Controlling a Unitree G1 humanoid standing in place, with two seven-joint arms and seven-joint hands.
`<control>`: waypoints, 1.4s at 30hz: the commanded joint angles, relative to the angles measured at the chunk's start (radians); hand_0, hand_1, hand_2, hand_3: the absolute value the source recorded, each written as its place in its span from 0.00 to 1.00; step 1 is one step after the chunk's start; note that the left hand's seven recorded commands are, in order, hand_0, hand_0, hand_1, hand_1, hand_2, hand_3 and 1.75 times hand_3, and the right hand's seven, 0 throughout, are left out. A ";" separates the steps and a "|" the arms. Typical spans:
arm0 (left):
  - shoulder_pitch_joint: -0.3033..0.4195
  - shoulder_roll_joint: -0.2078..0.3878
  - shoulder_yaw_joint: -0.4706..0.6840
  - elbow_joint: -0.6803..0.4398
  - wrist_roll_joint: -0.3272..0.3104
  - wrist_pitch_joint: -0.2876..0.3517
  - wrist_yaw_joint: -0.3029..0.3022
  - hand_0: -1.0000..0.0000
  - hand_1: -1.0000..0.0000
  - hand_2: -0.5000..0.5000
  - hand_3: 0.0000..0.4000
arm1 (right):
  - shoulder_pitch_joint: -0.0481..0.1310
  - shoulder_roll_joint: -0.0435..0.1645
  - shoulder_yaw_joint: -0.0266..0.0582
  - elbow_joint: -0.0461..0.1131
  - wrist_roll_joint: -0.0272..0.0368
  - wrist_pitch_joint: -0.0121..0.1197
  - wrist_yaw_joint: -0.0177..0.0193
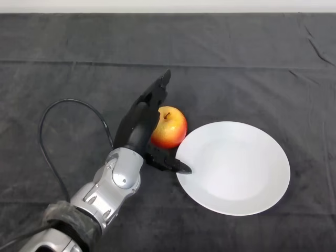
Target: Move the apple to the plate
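A red and yellow apple point(170, 128) sits on the dark cloth, just left of a white plate point(247, 173) and close to its rim. My left hand point(137, 124) is against the apple's left side. Its fingers point(157, 90) reach straight past the apple's far left side. Its thumb point(169, 163) lies below the apple, with its tip at the plate's left rim. The hand is open and brackets the apple without curling round it. The plate holds nothing.
The dark cloth point(252, 68) covers the whole table, with a fold line running across the far part. My silver-grey forearm point(113, 184) comes in from the lower left.
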 commanded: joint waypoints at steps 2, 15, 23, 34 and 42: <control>-0.083 0.021 -0.025 0.045 -0.014 -0.036 0.009 1.00 1.00 0.50 0.00 | -0.011 0.014 -0.0040 -0.035 0.0120 -0.011 -0.0067; -0.150 0.019 -0.043 0.192 0.014 -0.079 0.043 0.00 0.91 0.05 1.00 | -0.012 0.011 -0.0050 -0.030 0.0126 -0.011 -0.0041; -0.173 0.000 -0.048 0.249 0.019 -0.083 0.069 0.00 0.00 0.50 1.00 | -0.013 0.010 -0.0057 -0.027 0.0131 -0.012 -0.0023; -0.183 0.015 -0.039 0.224 0.008 -0.074 0.058 0.00 0.00 0.50 1.00 | -0.014 0.008 -0.0064 -0.024 0.0135 -0.012 -0.0003; -0.147 0.071 -0.013 -0.014 0.009 0.019 0.039 0.00 0.00 0.50 1.00 | -0.014 0.009 -0.0063 -0.024 0.0134 -0.012 0.0001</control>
